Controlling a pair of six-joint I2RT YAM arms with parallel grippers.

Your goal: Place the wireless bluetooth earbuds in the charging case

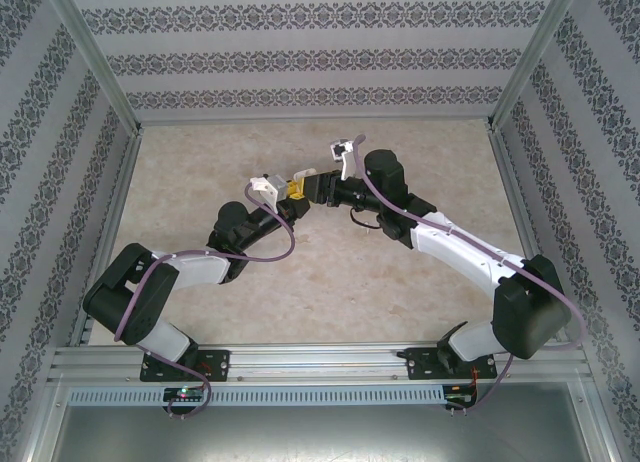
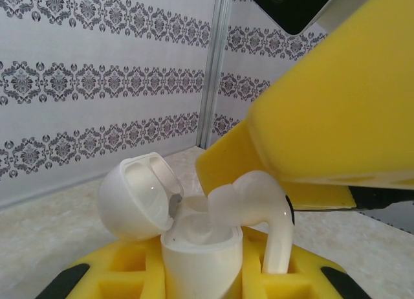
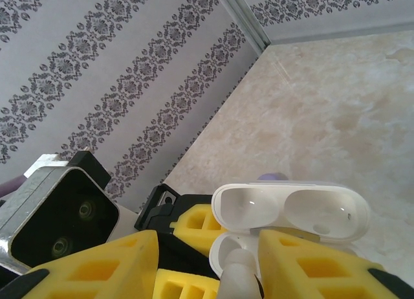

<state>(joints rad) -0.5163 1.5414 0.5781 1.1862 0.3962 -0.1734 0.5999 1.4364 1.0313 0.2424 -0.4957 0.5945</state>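
My left gripper is shut on the white charging case, which stands upright between its yellow foam fingers with the lid swung open. A white earbud lies with its tip over the case's mouth and its stem hanging down outside the rim. My right gripper meets the left one above mid-table. In the right wrist view this gripper stands open over the open case. The earbud touches only its right-hand finger.
A bit of an arm's purple cable peeks out behind the case lid. The beige marbled tabletop is fenced by patterned walls and aluminium posts. Both arms reach in from the near rail.
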